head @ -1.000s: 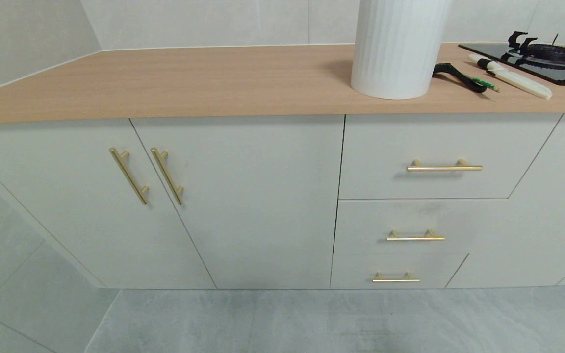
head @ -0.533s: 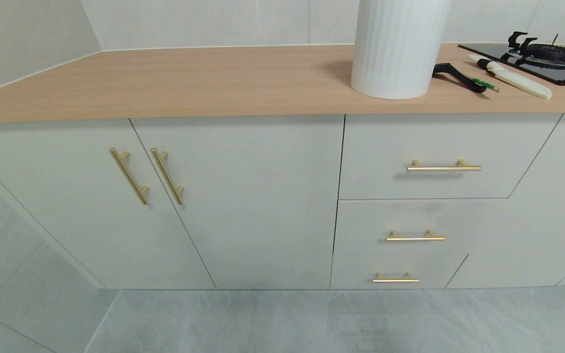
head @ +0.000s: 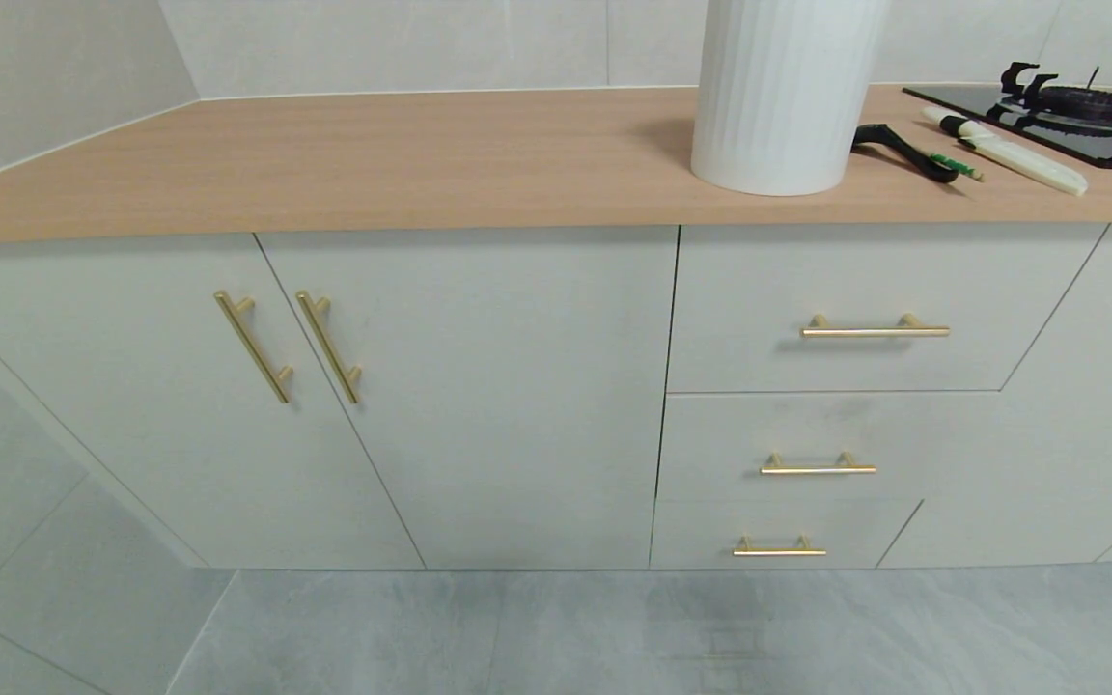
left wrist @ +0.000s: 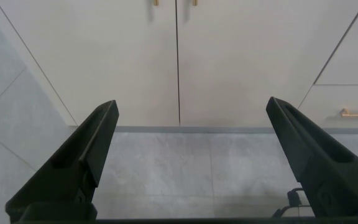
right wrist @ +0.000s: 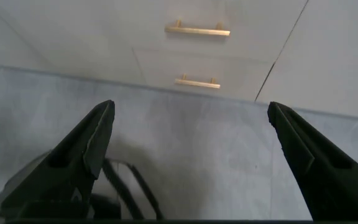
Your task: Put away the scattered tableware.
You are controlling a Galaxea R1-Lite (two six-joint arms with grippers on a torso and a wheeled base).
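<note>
You are looking at the approach step, by my judgement: both arms are hanging low before the cabinet, the left gripper and right gripper each spread wide and holding nothing. The tableware, a black-handled utensil and a white knife, is lying on the table beside the white ribbed container. Next you are probably raising one arm toward them or the top drawer handle.

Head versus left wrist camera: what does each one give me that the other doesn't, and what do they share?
Head: the wooden countertop with a white ribbed container, a black-handled tool, a white utensil and the stove. Left wrist: the left gripper, open and empty. Shared: the double cupboard doors with gold handles, and the grey floor tiles.
</note>
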